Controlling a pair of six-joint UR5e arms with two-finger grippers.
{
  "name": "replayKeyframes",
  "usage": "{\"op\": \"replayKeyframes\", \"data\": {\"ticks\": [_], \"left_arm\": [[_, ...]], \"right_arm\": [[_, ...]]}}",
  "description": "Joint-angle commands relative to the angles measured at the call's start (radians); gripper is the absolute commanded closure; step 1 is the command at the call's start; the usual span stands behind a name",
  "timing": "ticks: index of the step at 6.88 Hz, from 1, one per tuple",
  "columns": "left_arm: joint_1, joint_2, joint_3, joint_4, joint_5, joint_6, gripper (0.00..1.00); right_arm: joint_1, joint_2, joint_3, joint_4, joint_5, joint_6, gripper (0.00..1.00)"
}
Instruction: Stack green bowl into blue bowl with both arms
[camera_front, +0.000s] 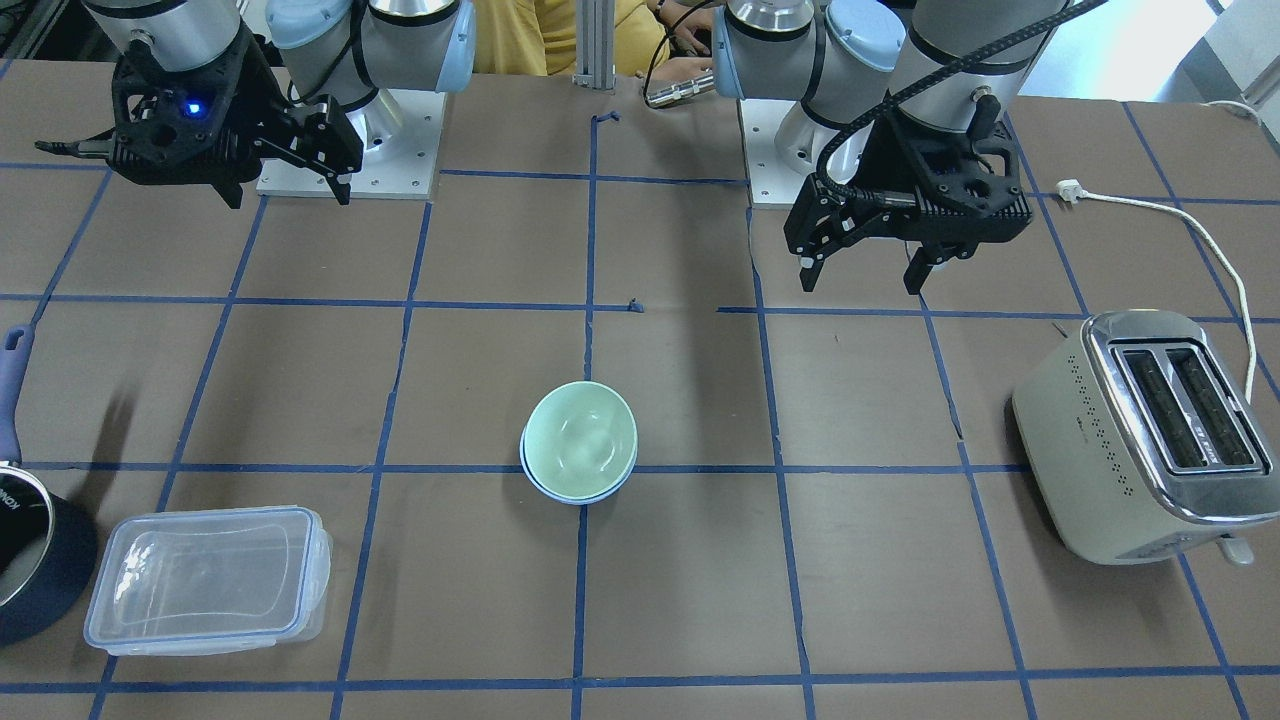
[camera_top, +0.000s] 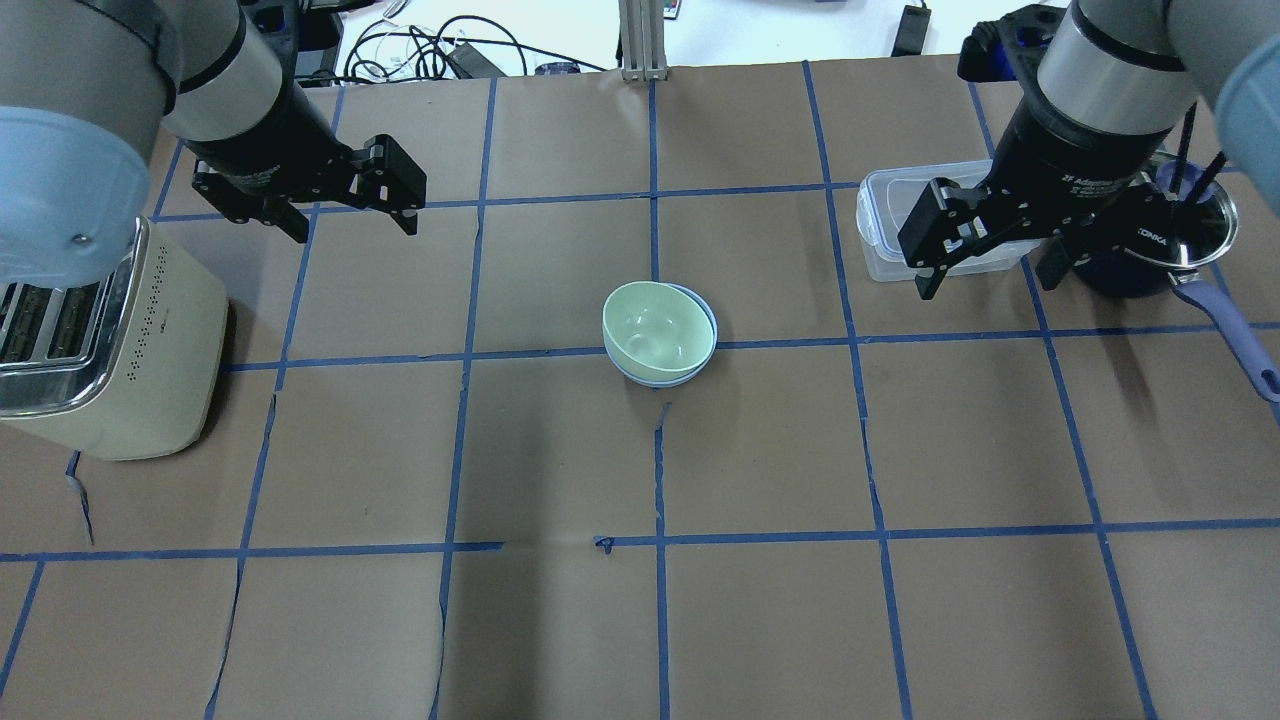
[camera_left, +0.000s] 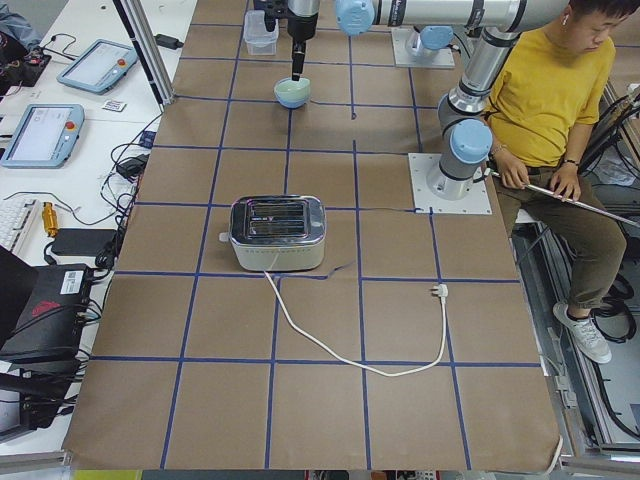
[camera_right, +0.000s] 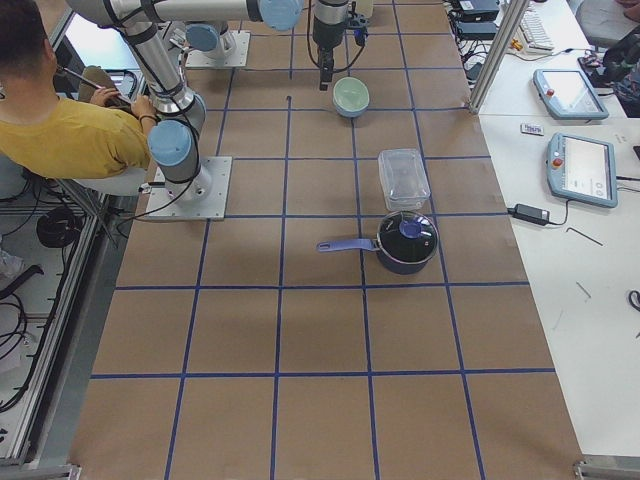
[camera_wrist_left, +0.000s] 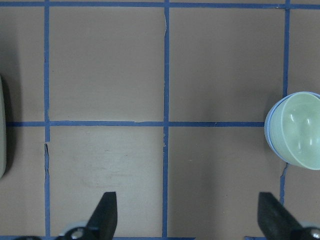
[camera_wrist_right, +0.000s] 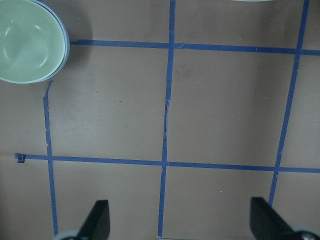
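The pale green bowl (camera_front: 580, 437) sits nested inside the light blue bowl (camera_front: 575, 496) at the table's middle; only the blue rim shows around it. The pair also shows in the overhead view, green bowl (camera_top: 655, 328) in blue bowl (camera_top: 706, 312). My left gripper (camera_front: 860, 280) (camera_top: 353, 228) is open and empty, raised above the table, well apart from the bowls. My right gripper (camera_front: 290, 195) (camera_top: 985, 285) is open and empty, raised on the other side. The left wrist view shows the green bowl (camera_wrist_left: 300, 131) at its right edge, the right wrist view shows the green bowl (camera_wrist_right: 27, 40) at its top left.
A cream toaster (camera_top: 110, 330) with a white cord (camera_front: 1200, 230) stands on my left side. A clear rectangular container (camera_top: 890, 225) and a dark navy saucepan (camera_top: 1150, 250) stand on my right side. A person in yellow (camera_left: 545, 90) sits behind the robot.
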Motion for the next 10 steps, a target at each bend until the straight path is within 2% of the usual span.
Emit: {"op": "replayKeyframes", "data": {"ticks": [1, 8, 10], "left_arm": [[0.000, 0.000, 0.000, 0.000, 0.000, 0.000, 0.00], [0.000, 0.000, -0.001, 0.000, 0.001, 0.000, 0.00], [0.000, -0.002, -0.001, 0.000, 0.000, 0.000, 0.00]], "right_arm": [[-0.002, 0.000, -0.003, 0.000, 0.011, 0.001, 0.00], [-0.001, 0.000, -0.013, -0.019, 0.014, -0.015, 0.00], [0.001, -0.005, -0.016, -0.026, 0.081, 0.001, 0.00]]}}
